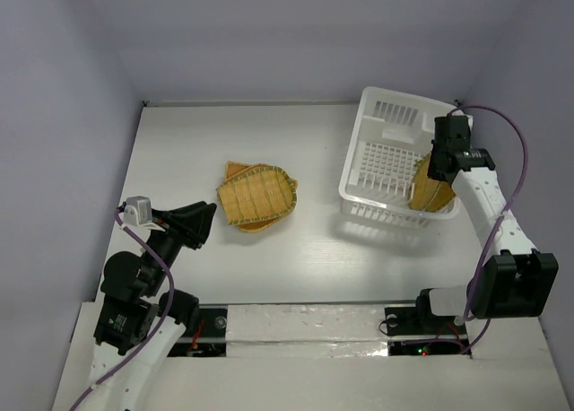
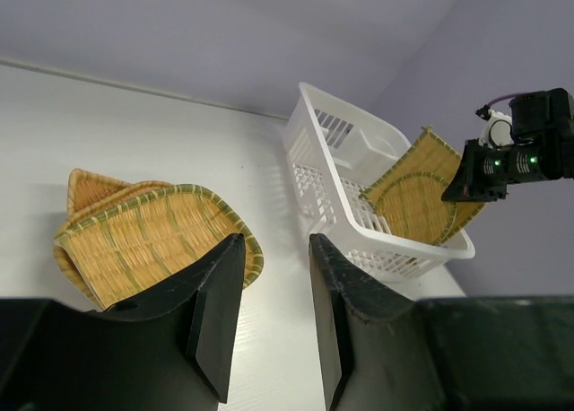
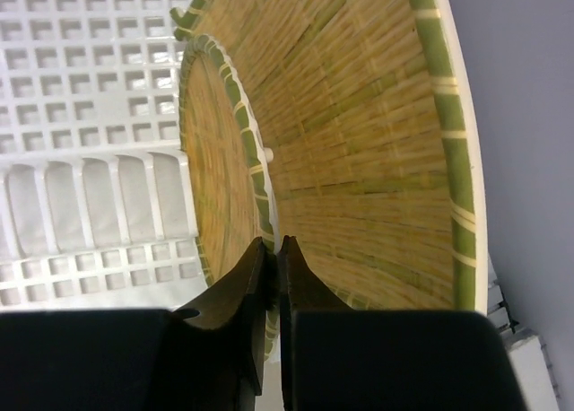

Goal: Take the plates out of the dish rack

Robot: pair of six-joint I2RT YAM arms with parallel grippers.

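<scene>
The white dish rack [image 1: 354, 173] stands at the right back of the table. Two wicker plates [image 1: 429, 188] lean on edge against its right wall. My right gripper [image 1: 442, 167] reaches down into the rack from above. In the right wrist view this gripper [image 3: 273, 242] is shut on the green-banded rim of the nearer, smaller plate [image 3: 215, 160]. A larger plate [image 3: 359, 142] leans behind it. A stack of wicker plates [image 1: 256, 196] lies on the table's middle left. My left gripper [image 2: 275, 240] hovers open and holds nothing, just left of that stack [image 2: 134, 240].
The rack's lattice floor [image 3: 90, 88] to the left of the held plate is bare. Purple walls close in the table at the back and on both sides. Bare white table lies between the stack and the rack [image 2: 314, 151].
</scene>
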